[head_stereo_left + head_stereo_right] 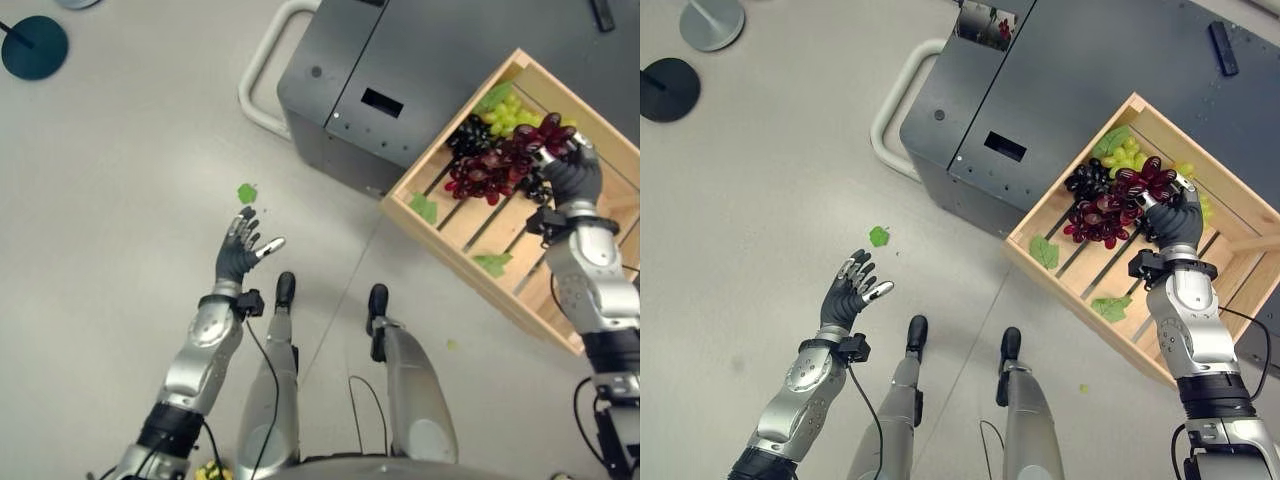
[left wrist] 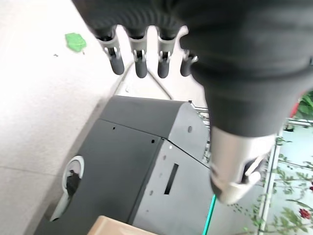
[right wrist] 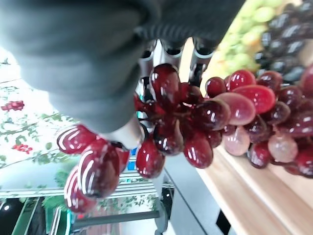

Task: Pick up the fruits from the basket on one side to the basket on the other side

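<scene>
Red grapes (image 3: 195,127) hang very close to the right wrist camera, and the right hand (image 1: 1173,222) has its fingers (image 3: 198,58) and thumb curled round the top of this bunch. In the head views the bunch (image 1: 500,165) lies partly lifted inside the wooden crate (image 1: 1095,285), which rests against a grey metal cabinet (image 1: 400,70) on the robot's right. The long axis of the bunch runs from the hand down toward the crate's near-left side, with the held end highest and the loose end still over the slats. Just beside it lie a dark purple bunch (image 1: 1085,178) and a green bunch (image 1: 512,115), both toward the far corner of the crate and touching the red one. Several green leaves (image 1: 1044,251) lie flat on the crate's slats. The crate walls stand around the fruit on all sides.

Well apart, on the other side, the left hand (image 1: 242,248) hangs over the bare floor (image 1: 120,220) with fingers (image 2: 139,61) straight and spread, holding nothing. One loose green leaf (image 1: 246,193) lies on the floor just beyond this hand. A white curved handle (image 1: 895,100) sticks out from the cabinet's left side, and a dark round base (image 1: 35,47) stands far off at the corner.
</scene>
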Controlling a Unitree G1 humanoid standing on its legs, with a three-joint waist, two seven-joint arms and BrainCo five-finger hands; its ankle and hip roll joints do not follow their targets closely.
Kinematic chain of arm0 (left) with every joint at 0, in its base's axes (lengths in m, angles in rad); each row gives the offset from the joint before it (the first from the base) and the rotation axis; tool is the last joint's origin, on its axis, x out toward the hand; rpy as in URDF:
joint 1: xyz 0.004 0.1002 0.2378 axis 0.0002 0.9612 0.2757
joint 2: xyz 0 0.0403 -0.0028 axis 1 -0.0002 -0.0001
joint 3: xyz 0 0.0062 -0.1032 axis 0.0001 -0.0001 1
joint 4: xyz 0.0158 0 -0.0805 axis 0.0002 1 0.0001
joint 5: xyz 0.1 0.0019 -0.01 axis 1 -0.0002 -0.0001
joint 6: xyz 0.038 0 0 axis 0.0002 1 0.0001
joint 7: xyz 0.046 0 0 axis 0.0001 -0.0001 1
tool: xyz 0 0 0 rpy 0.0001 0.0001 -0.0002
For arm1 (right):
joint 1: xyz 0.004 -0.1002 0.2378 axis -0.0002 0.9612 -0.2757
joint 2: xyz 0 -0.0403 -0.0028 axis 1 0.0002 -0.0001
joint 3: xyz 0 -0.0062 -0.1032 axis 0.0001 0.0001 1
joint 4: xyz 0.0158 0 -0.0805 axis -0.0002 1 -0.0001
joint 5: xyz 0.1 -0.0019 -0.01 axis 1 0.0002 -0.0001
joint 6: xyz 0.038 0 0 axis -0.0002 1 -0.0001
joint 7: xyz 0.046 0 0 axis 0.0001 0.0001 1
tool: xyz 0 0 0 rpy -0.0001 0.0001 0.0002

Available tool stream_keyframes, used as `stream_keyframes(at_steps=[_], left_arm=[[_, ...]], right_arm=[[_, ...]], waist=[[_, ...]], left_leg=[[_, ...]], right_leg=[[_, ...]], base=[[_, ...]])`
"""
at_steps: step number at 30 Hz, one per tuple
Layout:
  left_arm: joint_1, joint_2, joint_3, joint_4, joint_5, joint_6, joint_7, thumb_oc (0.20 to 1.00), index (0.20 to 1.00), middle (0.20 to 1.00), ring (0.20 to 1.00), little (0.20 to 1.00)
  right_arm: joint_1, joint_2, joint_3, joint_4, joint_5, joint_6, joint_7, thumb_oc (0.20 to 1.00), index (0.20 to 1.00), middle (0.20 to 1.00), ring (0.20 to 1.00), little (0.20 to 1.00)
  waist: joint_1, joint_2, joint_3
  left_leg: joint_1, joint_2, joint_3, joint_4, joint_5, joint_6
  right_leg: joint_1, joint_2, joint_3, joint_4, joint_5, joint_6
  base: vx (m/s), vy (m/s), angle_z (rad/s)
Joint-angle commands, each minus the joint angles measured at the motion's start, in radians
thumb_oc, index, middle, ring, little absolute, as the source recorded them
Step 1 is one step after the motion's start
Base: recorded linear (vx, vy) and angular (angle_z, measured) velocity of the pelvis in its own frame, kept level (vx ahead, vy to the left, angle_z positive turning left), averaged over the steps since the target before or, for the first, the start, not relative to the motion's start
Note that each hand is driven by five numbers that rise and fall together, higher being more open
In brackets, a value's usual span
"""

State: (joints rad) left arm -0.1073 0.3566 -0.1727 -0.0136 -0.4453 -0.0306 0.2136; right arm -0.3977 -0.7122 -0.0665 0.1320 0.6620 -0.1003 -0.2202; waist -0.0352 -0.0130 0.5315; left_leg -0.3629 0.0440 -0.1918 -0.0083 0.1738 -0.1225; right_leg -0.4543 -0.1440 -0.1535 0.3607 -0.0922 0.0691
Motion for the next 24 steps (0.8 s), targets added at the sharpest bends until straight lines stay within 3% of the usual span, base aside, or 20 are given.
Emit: stream_keyframes(at_steps=[1, 24], left_arm=[[-0.013, 0.052, 0.037, -0.077, 0.041, -0.029, -0.019, 1.000, 1.000, 1.000, 1.000, 1.000], [-0.179, 0.078, -0.046, -0.004, 0.123, -0.012, -0.053, 1.000, 1.000, 1.000, 1.000, 1.000]], right_arm=[[-0.088, -0.051, -0.039, -0.123, 0.004, -0.045, 0.025, 0.200, 0.200, 0.200, 0.200, 0.200], [-0.167, 0.038, 0.176, -0.266, -0.022, 0.034, 0.140, 0.200, 0.200, 0.200, 0.200, 0.200]], waist=[[0.012, -0.101, -0.012], [0.016, -0.146, -0.156]], left_leg=[[0.141, -0.019, -0.010, 0.132, -0.263, 0.016], [0.201, -0.037, 0.001, 0.186, -0.314, 0.029]], right_leg=[[0.098, -0.047, 0.033, -0.225, 0.098, 0.093], [0.223, -0.047, 0.032, -0.262, 0.096, 0.093]], base=[[0.00, 0.000, 0.00], [0.00, 0.001, 0.00]])
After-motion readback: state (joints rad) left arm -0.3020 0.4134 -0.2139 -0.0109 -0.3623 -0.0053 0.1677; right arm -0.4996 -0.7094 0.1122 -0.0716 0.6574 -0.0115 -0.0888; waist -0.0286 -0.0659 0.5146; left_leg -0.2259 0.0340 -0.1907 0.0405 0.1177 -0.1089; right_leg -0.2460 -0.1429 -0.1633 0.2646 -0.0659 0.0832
